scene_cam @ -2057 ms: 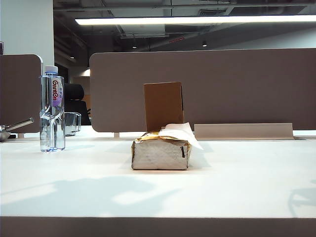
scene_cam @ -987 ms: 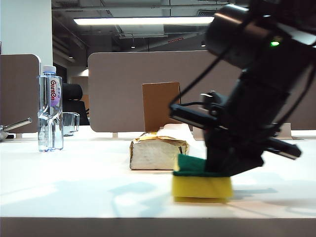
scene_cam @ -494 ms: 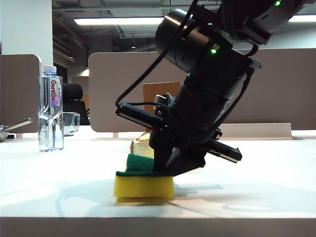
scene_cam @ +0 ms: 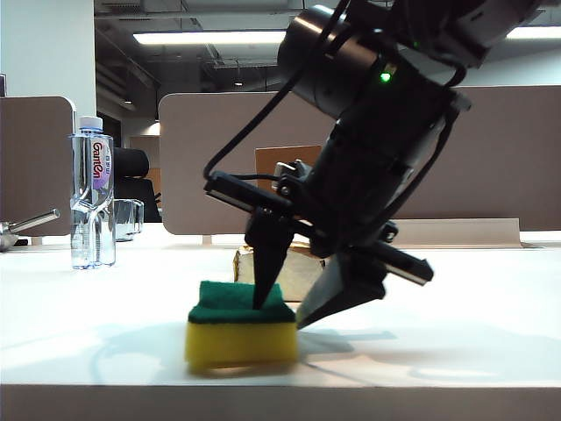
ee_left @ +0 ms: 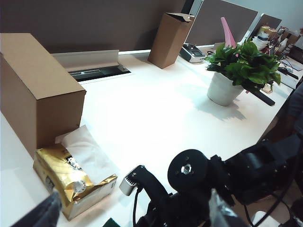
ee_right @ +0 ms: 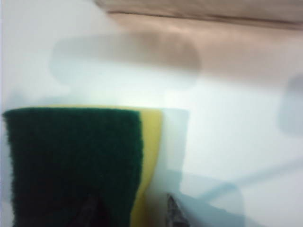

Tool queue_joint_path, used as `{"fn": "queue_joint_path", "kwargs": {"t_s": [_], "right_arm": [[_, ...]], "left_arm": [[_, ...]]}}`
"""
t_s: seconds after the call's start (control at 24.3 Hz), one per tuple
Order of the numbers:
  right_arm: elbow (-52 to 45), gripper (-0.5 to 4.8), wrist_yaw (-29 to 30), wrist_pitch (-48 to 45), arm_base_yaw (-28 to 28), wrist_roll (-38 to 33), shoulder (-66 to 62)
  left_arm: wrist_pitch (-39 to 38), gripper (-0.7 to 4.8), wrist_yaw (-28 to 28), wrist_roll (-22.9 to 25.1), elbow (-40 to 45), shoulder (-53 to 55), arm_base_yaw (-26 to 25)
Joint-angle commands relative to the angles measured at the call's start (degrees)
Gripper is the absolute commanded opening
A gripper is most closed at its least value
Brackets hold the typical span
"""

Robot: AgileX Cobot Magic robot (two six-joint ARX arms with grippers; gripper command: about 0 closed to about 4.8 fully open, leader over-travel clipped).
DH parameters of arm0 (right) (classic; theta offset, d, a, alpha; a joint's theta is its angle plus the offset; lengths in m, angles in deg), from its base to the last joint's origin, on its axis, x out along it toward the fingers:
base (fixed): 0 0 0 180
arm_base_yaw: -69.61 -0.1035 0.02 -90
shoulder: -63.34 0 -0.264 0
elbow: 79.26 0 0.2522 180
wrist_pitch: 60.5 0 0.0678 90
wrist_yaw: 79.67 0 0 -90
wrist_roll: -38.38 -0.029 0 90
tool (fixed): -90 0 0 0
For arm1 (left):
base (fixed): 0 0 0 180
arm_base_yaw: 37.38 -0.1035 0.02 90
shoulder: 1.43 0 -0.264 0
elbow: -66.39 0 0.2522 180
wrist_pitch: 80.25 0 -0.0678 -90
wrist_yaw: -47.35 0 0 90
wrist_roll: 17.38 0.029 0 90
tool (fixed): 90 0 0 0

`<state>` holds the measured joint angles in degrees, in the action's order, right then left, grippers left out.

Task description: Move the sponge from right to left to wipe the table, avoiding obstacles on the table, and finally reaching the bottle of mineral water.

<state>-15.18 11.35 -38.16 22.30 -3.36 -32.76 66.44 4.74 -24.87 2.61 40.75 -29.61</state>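
So the sponge [scene_cam: 242,323] sits flat on the table [scene_cam: 105,316], in front of the tissue pack [ee_left: 73,177], with the bottle of mineral water [scene_cam: 92,195] well off to its left. The right gripper [scene_cam: 285,316] has its fingers spread, one tip on the green top, the other just beside the sponge, not clamping. The left gripper [ee_left: 128,210] hangs off to the side of the tissue pack, fingers apart, empty. I'd re-grip squarely and press evenly, then slide toward the bottle.

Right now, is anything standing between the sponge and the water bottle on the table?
Nothing visible. The sponge sits under the right gripper, in front of the tissue pack and box, with bare table leading to the bottle.
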Motion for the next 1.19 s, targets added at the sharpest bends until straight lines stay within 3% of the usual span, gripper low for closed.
{"fn": "queue_joint_path", "kwargs": {"t_s": [0.04,0.16,0.41,0.99,1.19], "right_arm": [[-0.37,1.79,-2.64,3.8,0.5,0.28,0.85],[-0.37,2.34,-2.58,2.47,1.07,0.42,1.42],[0.15,2.85,-1.31,1.46,1.09,0.44,1.62],[2.69,2.88,-1.57,5.11,3.39,4.59,12.44],[4.81,2.83,-2.58,8.33,7.69,9.4,18.73]], "left_arm": [[0.33,4.04,0.46,0.0,-0.35,-0.24,0.0],[0.35,4.04,0.46,0.0,-0.35,-0.37,-0.02],[0.35,4.04,0.44,0.02,-0.35,-0.39,-0.02],[0.37,4.04,0.39,0.07,-0.35,-0.39,-0.02],[0.35,4.04,0.15,0.2,-0.33,-0.39,-0.02]]}}
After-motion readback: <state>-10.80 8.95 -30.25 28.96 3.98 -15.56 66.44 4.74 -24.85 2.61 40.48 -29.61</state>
